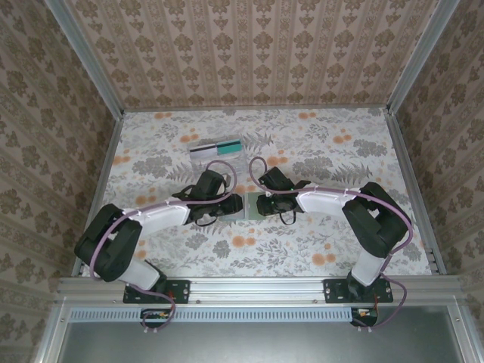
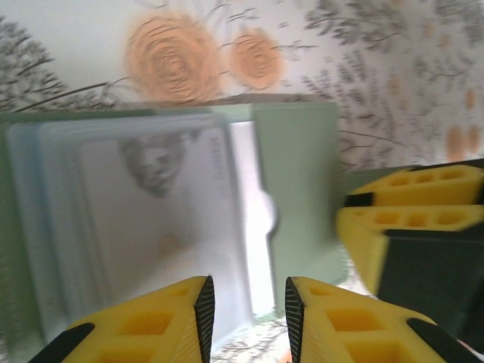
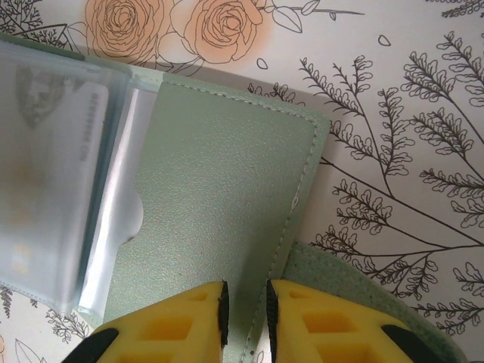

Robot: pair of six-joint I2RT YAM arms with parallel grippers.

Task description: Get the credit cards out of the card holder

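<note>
The card holder, a small flat pale-green bifold wallet of grained, stitched material, lies open on the flower-printed tablecloth at the middle of the table, between the two arms; clear plastic sleeves fan out from its fold, and a pale card with a grey portrait print sits inside the top one. The yellow-fingered right gripper is nearly closed, the flap's stitched edge running into the slit between its jaws; it looks to be pinning that flap. The left gripper has its jaws narrowly apart at the sleeves' edge; whether it has bitten sleeve or card I cannot tell. The step in hand, as I judge it, is drawing a card from its sleeve; that wants the flap held flat, the left jaws nipping the card alone at the thumb notch, and a pull straight along the pocket's mouth; catching the plastic too would drag the whole wallet. Well behind, toward the back wall, lies a clear plastic box with teal and dark stripes showing in it, apart from the work; the grippers sit close together, so crowding is the likeliest hindrance.
</note>
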